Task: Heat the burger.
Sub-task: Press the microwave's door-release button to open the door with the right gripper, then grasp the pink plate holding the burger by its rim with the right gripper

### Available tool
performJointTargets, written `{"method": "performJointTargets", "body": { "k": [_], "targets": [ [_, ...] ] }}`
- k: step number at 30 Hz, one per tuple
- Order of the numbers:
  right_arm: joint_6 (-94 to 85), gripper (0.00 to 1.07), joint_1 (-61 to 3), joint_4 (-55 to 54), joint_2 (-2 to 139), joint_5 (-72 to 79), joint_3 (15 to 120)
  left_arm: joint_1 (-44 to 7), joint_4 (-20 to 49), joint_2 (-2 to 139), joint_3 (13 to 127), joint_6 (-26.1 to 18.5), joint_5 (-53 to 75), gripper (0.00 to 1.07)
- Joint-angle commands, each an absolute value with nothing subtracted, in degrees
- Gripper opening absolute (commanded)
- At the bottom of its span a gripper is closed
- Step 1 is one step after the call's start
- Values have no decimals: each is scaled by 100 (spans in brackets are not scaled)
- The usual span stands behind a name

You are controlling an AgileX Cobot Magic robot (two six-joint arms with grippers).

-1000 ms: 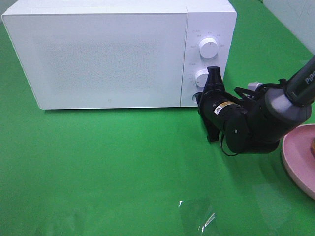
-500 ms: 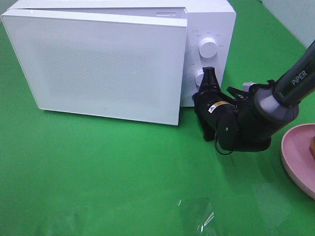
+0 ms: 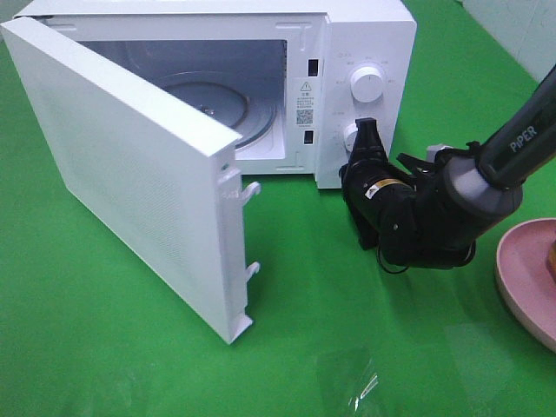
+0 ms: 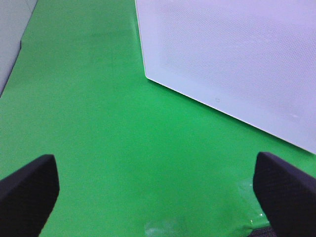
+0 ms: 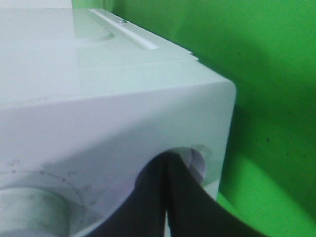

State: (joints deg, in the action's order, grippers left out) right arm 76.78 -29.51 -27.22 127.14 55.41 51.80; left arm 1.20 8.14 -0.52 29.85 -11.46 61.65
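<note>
Only a brown sliver of the burger [image 3: 552, 261] shows at the right frame edge, on the pink plate [image 3: 521, 269]. The white microwave [image 3: 365, 35] stands at the back with its door [image 3: 148, 182] swung wide open to the left, baring the glass turntable [image 3: 217, 100]. My right gripper [image 3: 365, 130] is shut, its tips against the lower control on the panel. The right wrist view shows those closed fingertips [image 5: 168, 163] at a round recess in the microwave front [image 5: 98, 89]. My left gripper [image 4: 158, 197] is open and empty above the green mat, facing the door's outer face [image 4: 232, 54].
The upper dial [image 3: 367, 84] sits above my right gripper. The open door's free edge with its latch hooks [image 3: 252, 187] juts toward the front of the green mat [image 3: 104, 347]. A shiny patch of clear film [image 3: 360, 387] lies near the front edge.
The microwave door has swung from shut to wide open toward the left. My right gripper has stayed shut at the lower control, shifting slightly left.
</note>
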Motion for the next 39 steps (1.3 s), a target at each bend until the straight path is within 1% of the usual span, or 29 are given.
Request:
{"method": "performJointTargets", "body": {
  "k": [1, 6, 8, 16, 18, 21, 23, 28, 30, 36, 37, 38, 39],
  "targets": [
    [7695, 0, -2773, -2303, 12588, 6618, 5546, 86, 842, -132, 2974, -1117, 6154, 100],
    [7746, 0, -2848, -2303, 12525, 6492, 5392, 86, 842, -132, 2974, -1117, 6154, 100],
    [7809, 0, -3019, -2298, 12468, 6176, 5202, 86, 842, -132, 2974, -1117, 6154, 100],
    [7832, 0, -3083, -2246, 12221, 5724, 4830, 86, 842, -132, 2974, -1117, 6154, 100],
    [7832, 0, -3083, -2051, 11998, 5437, 4561, 86, 842, -132, 2974, -1117, 6154, 100],
    [7832, 0, -3083, -1971, 11975, 5397, 4503, 86, 842, -132, 2974, -1117, 6154, 100],
    [7832, 0, -3083, -1633, 11769, 5036, 4246, 86, 842, -132, 2974, -1117, 6154, 100],
    [7786, 0, -3083, -1530, 11602, 4790, 4108, 86, 842, -132, 2974, -1117, 6154, 100],
    [7351, 0, -3083, -1438, 11316, 4446, 3919, 86, 842, -132, 2974, -1117, 6154, 100],
    [6452, 1, -3077, -1243, 10823, 3736, 3850, 86, 842, -132, 2974, -1117, 6154, 100],
    [5901, 1, -3060, -1083, 10583, 3335, 3850, 86, 842, -132, 2974, -1117, 6154, 100],
    [5901, 1, -3060, -1083, 10583, 3335, 3850, 86, 842, -132, 2974, -1117, 6154, 100],
    [5306, 2, -3060, -991, 10342, 2928, 3856, 86, 842, -132, 2974, -1117, 6154, 100]
  ]
}}
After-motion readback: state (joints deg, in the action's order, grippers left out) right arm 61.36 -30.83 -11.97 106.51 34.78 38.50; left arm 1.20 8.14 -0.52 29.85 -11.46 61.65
